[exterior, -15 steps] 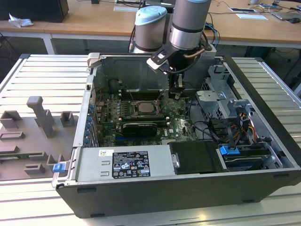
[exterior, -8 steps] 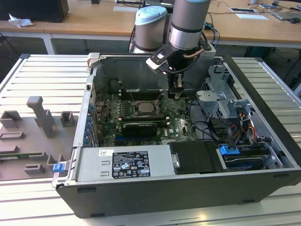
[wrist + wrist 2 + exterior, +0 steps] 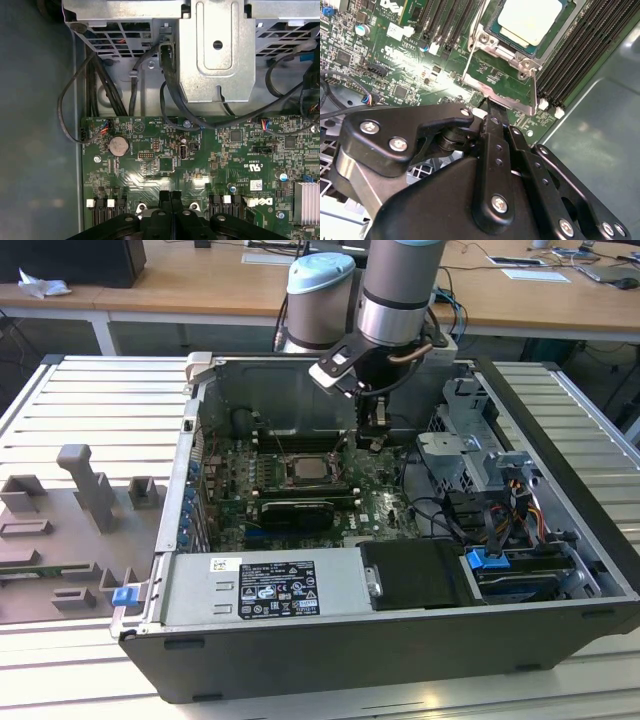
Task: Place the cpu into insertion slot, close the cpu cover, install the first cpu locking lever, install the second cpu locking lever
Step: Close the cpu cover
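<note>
The cpu (image 3: 530, 20), a pale square chip, lies flat in the insertion slot (image 3: 487, 40); the exterior view has it mid-board (image 3: 305, 469). The cpu cover (image 3: 534, 90), a silvery frame with a cut-out centre, stands swung open off the slot, with green board showing through it. My gripper (image 3: 489, 107) is shut, with nothing between the fingers, and its tips are right at the cover's free edge. In the exterior view my gripper (image 3: 373, 443) hangs just to the right of the slot. In the first wrist view the closed fingers (image 3: 170, 196) point down at the board. Thin rods (image 3: 278, 443) rise beside the slot, perhaps the locking levers.
Long black memory slots (image 3: 580, 50) flank the slot. A black expansion card (image 3: 295, 510) and the power supply box (image 3: 265, 590) lie toward the case front. A metal drive cage (image 3: 455, 455) with cables (image 3: 170, 95) is at the exterior view's right, a grey fixture plate (image 3: 80, 510) outside the case.
</note>
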Tool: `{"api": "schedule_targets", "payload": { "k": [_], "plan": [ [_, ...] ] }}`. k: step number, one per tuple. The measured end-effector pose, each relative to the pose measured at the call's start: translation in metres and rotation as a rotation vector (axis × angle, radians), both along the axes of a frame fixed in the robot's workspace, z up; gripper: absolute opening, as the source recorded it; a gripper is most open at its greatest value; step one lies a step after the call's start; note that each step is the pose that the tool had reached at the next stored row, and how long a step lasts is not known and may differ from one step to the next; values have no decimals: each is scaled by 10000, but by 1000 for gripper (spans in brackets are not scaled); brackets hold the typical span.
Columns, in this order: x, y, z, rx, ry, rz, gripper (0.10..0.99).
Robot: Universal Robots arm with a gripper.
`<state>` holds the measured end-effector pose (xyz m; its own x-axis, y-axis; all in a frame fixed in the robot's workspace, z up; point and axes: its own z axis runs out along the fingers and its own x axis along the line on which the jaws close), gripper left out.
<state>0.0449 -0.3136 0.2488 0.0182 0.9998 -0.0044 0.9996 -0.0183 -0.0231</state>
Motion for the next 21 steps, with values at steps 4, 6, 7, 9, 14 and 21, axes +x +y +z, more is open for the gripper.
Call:
{"api": "schedule_targets", "payload": {
  "k": [4,6,7,9,14,21],
  "plan": [
    [-13,0,0,0,0,0,106],
    [-18,0,0,0,0,0,106],
    [-20,0,0,0,0,0,106],
    [-27,0,0,0,0,-1,106],
    [-44,0,0,1,0,0,106],
    [-71,0,0,0,0,1,106]
  ]
}}
